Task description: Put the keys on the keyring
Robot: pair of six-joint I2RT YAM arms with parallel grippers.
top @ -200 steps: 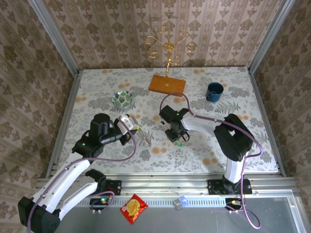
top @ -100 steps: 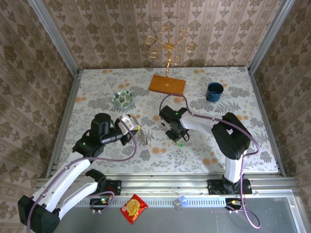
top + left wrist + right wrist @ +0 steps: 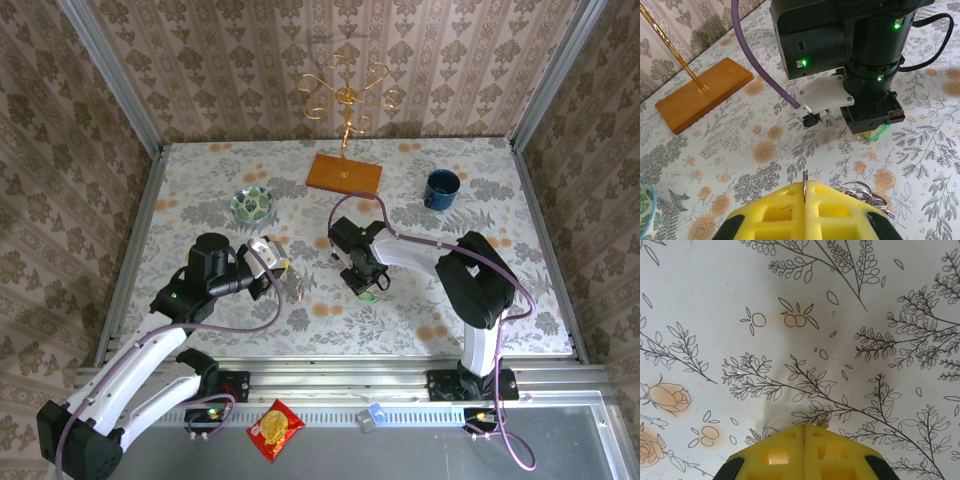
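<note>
From above: golden wire stand [image 3: 346, 95] on a wooden base [image 3: 344, 173] at upper centre, blue mug [image 3: 441, 188] to its right, patterned bowl [image 3: 253, 204] to its left, all well apart from both arms. Red snack packet [image 3: 275, 429] and small blue piece [image 3: 374, 417] near the bottom edge, below the metal rail [image 3: 400, 385]. Floral table [image 3: 447, 330], patterned wallpaper [image 3: 200, 70] on three sides. Left arm [image 3: 205, 275] stretched towards frame centre, left jaws clamped on the keyring [image 3: 288, 274]. Right arm [image 3: 400, 255] folded in towards centre, right jaws pressed together on the green key [image 3: 371, 293] low at the table. Keyring and green key near each other, not touching.

From the left wrist: black body of the right arm [image 3: 840, 35] at top centre, purple cable [image 3: 760, 65] curving down beside it, wooden base [image 3: 702, 92] at left, bowl rim [image 3: 646, 210] in the lower left corner. Yellow fingers [image 3: 775, 215] at the bottom edge, closed on a thin metal edge of the keyring [image 3: 862, 194], rings bunched just right of the tips. Green key [image 3: 879, 134] right of centre, just under the right arm's body.

From the right wrist: leaf-printed table [image 3: 865, 315], orange rose [image 3: 670, 396] at the left edge. Yellow fingers [image 3: 780, 455] at bottom centre, no gap between them. Pale wire loop [image 3: 768, 430] poking out left of the tips; green head hidden.
</note>
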